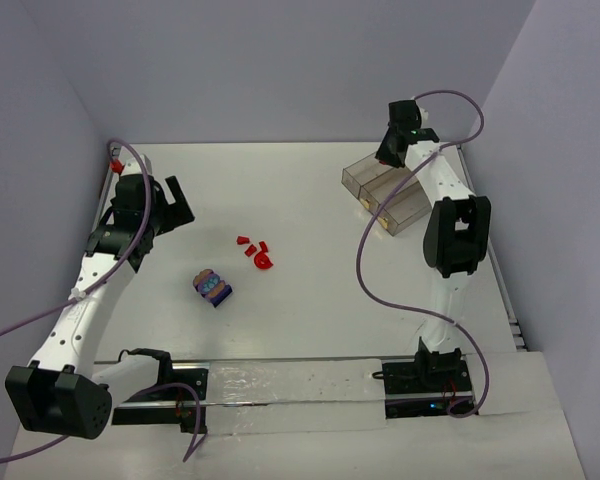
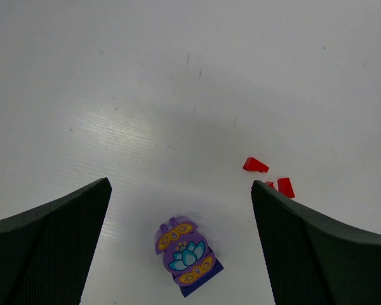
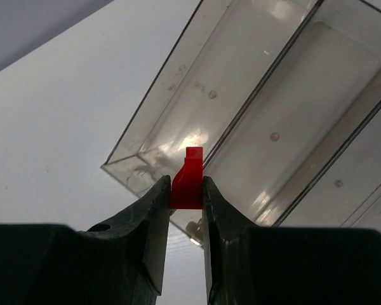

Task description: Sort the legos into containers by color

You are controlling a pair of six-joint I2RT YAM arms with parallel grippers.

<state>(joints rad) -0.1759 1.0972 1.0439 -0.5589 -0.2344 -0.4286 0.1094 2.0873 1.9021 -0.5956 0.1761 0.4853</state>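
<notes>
My right gripper [image 3: 187, 190] is shut on a small red lego [image 3: 188, 178] and holds it above the clear smoky-grey tray [image 3: 178, 70], over the wall between two compartments. In the top view this gripper [image 1: 392, 152] hangs at the tray's [image 1: 365, 178] far left end. My left gripper [image 1: 176, 205] is open and empty, above the table left of the bricks. The purple brick clump [image 2: 185, 254] with a lotus print lies between its open fingers [image 2: 57, 248], below them. Several red legos [image 1: 255, 251] lie mid-table, and they also show in the left wrist view [image 2: 255, 165].
Grey walls close the table [image 1: 310, 190] at the back and both sides. The right arm's purple cable [image 1: 365, 270] loops over the table right of the red bricks. A metal rail [image 1: 280, 385] runs along the near edge.
</notes>
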